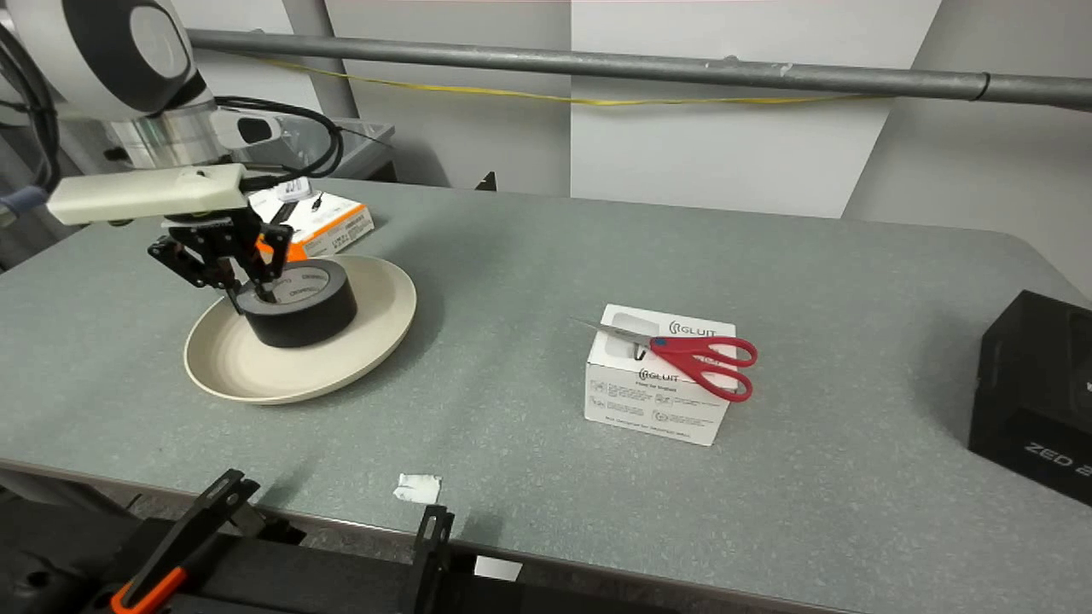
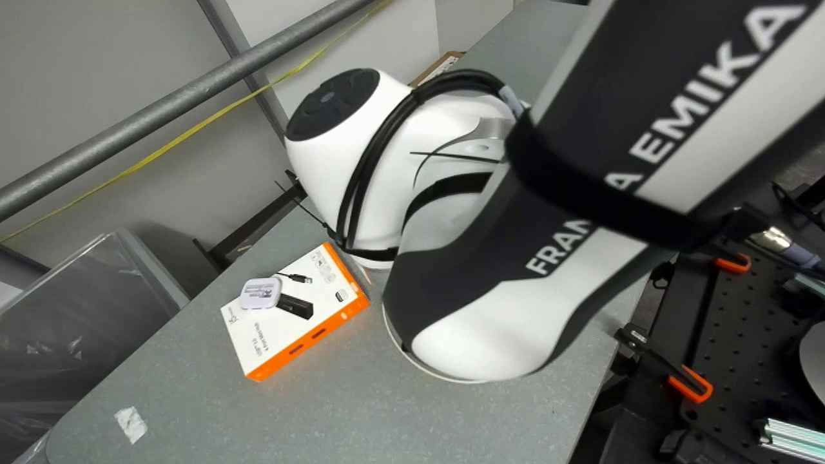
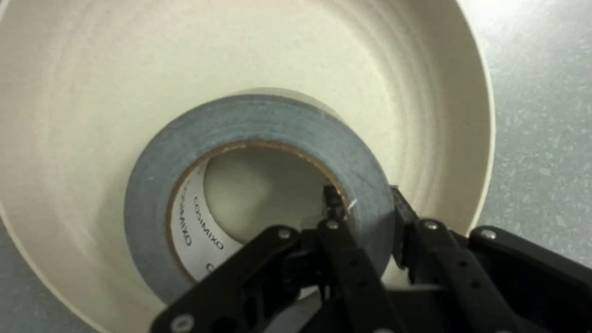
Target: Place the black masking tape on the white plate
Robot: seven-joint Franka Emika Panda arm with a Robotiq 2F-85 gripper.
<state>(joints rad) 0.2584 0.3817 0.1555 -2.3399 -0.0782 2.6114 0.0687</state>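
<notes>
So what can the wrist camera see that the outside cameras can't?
Wrist view only: the thin brown edge lining the hole of the black ring-shaped tape roll.
Exterior views only: red-handled metal scissors on a white cardboard box, and a flat orange-and-white box.
The wrist view and an exterior view share: that roll, the round cream-white plate, black metal hand and grey table.

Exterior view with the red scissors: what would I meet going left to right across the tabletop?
Left to right: white plate → white scrap → white box → black box. Left out for overlap: black masking tape, orange-edged box, red scissors.
</notes>
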